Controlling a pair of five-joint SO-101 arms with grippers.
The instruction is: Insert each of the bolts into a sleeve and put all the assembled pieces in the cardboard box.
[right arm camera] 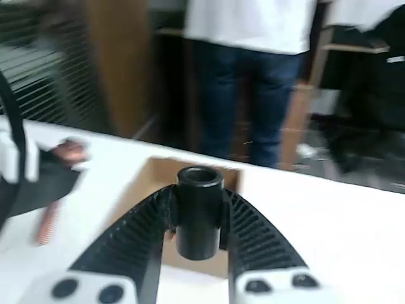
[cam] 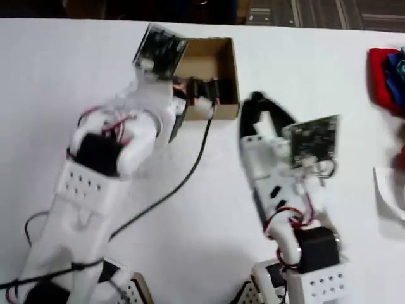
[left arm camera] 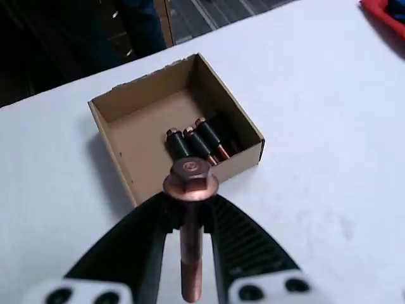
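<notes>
On the white bench [cam: 190,240], the cardboard box [left arm camera: 120,107] already holds at least three assembled pieces [left arm camera: 196,142], while the left tool [left arm camera: 191,206] pinches a bare bolt [left arm camera: 190,180] near it and the right tool [right arm camera: 199,202] pinches an empty sleeve [right arm camera: 199,183], so this pair is, I judge, still to join.

Nothing readable here, honestly. The bolt [left arm camera: 190,182] has some kind of stamped mark on its head, but it's too blurry to make out. No legible print on the cardboard box [left arm camera: 145,95] or the camera boards [cam: 159,47] either.
</notes>
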